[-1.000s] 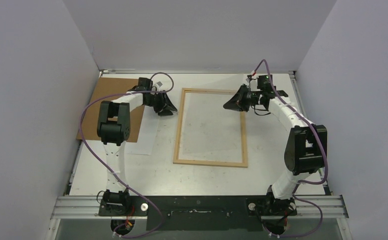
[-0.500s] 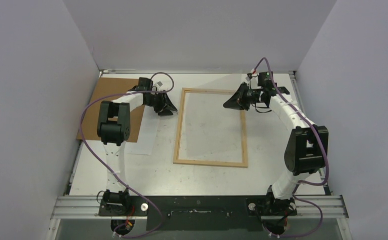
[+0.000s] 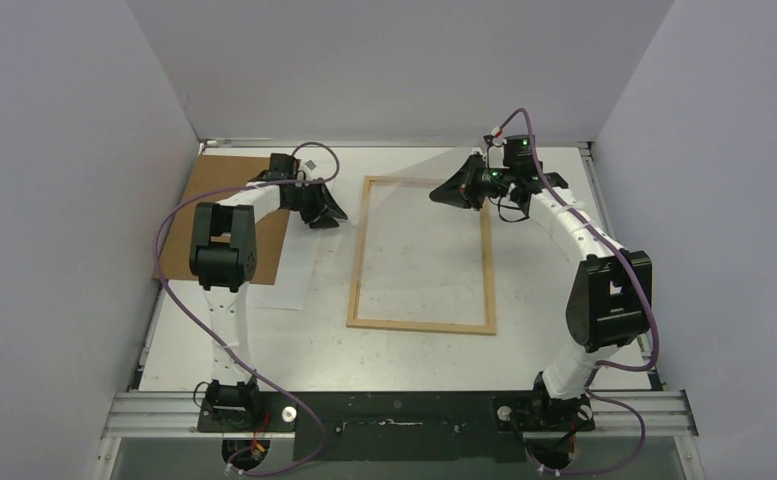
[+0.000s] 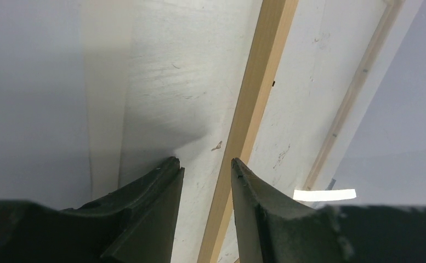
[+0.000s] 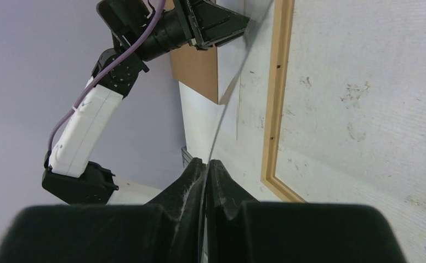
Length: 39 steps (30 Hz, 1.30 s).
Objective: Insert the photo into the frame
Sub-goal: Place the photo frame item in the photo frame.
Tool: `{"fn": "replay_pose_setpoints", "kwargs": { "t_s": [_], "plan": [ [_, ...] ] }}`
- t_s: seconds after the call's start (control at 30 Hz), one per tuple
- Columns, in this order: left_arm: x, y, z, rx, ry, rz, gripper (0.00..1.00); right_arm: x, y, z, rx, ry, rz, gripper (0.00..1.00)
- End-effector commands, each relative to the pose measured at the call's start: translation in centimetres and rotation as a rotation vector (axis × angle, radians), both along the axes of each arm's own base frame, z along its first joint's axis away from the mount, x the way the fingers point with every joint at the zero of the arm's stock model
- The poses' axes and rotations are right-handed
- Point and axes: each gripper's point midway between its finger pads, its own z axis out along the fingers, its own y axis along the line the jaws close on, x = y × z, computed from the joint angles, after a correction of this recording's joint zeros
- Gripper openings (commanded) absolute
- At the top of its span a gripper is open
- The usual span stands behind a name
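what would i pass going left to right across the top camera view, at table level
brown board → left gripper → wooden frame → right arm's black elbow; right gripper hangs over the frame, so left out

Scuffed white table [image 3: 414, 352]: frame [image 3: 421, 325] flat at centre; brown panel [image 3: 186, 210] left, photo [image 3: 289, 280] beside.

Soft, even light fills the white table [image 3: 414, 350], shadows faint. The 2 wrist views are blurred up close.
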Motion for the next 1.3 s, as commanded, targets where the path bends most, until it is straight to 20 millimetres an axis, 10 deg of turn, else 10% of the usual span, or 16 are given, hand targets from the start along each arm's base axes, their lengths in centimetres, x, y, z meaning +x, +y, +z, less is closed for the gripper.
{"fn": "replay_pose_setpoints", "kwargs": {
  "t_s": [0.0,0.47,0.83,1.27],
  "plan": [
    [-0.4,4.6,-3.9,0.207,0.048,0.11,0.38,0.5,1.0,4.3,0.043,-0.13,0.019,0.0],
    [-0.9,6.8,-4.9,0.23,0.088,0.184,0.38,-3.1,-1.1,-10.5,-0.147,0.06,0.172,0.0],
    [-0.8,5.8,-4.9,0.175,0.085,0.163,0.38,-1.9,-5.1,-13.6,-0.304,0.043,0.119,0.0],
    [-1.4,3.7,-5.2,0.147,0.09,0.126,0.38,-0.2,-5.0,-14.6,-0.259,-0.03,-0.018,0.0]
  ]
}}
